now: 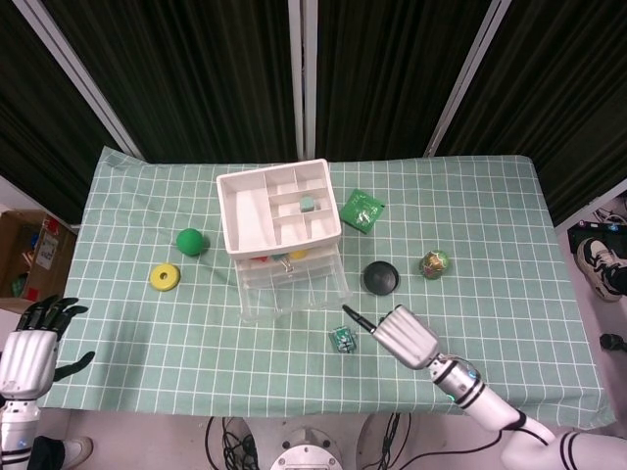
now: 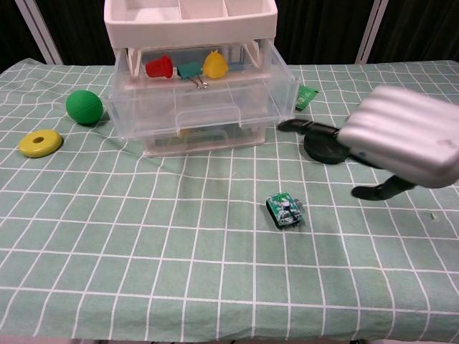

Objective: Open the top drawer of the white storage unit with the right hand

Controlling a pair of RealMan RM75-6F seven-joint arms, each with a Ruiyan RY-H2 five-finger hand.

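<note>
The white storage unit point(image 1: 279, 206) point(image 2: 190, 18) stands mid-table, with an open-topped tray on top. Its clear top drawer point(image 1: 292, 284) point(image 2: 204, 100) is pulled out toward me and holds a red piece, a teal clip and a yellow piece. My right hand point(image 1: 407, 336) point(image 2: 401, 147) hovers to the right of the drawer's front corner, empty, with a dark finger point(image 2: 301, 127) stretched toward the drawer, touching nothing. A small green object point(image 1: 343, 340) point(image 2: 285, 211) lies on the cloth just left of that hand. My left hand point(image 1: 29, 348) hangs off the table's near left corner, fingers apart.
A green ball point(image 1: 191, 241) point(image 2: 84, 107) and a yellow ring point(image 1: 165, 277) point(image 2: 40, 142) lie left of the unit. A black lid point(image 1: 381, 278) point(image 2: 323, 149), a green packet point(image 1: 361, 211) point(image 2: 307, 97) and a gold can point(image 1: 434, 263) lie to its right.
</note>
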